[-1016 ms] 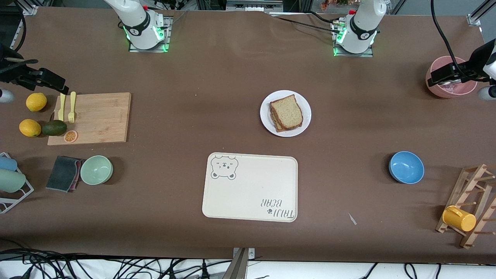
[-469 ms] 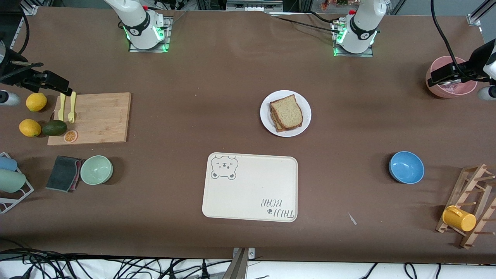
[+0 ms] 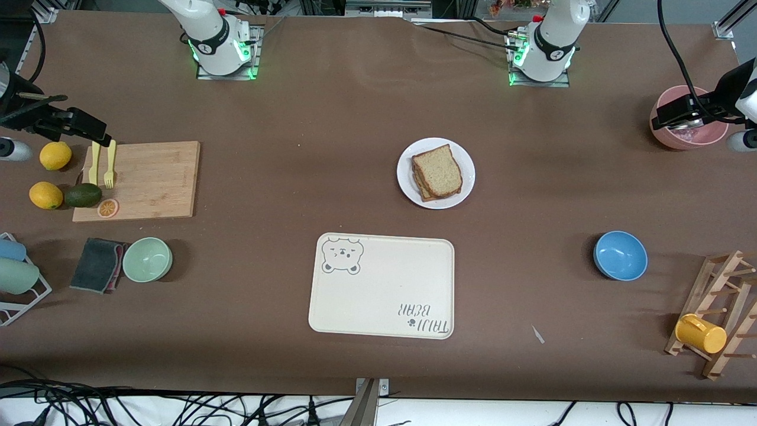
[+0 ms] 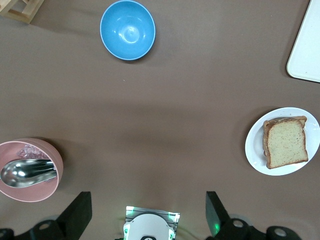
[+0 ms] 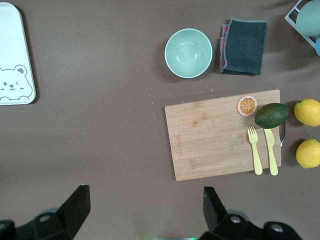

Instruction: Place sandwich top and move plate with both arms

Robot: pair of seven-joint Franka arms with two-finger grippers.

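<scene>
Counting stuff: three bowls, two lemons point(image 3: 55, 155), one white plate point(image 3: 408, 183). The sandwich top point(image 3: 438, 170) sits on the stack on that plate, farther from the camera than the tray point(image 3: 381, 286). Pink bowl point(image 4: 30, 190) holds a spoon point(image 4: 26, 170); blue bowl point(image 3: 620, 255) and green bowl point(image 3: 147, 259) hold nothing. Left gripper point(image 4: 149, 212) over the pink bowl, right gripper point(image 5: 143, 210) over the cutting board point(image 5: 220, 135), both spread wide, holding nothing.

two white jointed arms point(image 3: 207, 29), black collar bands, green base lights, black cables, black end effector fingers point(image 4: 77, 215)
</scene>
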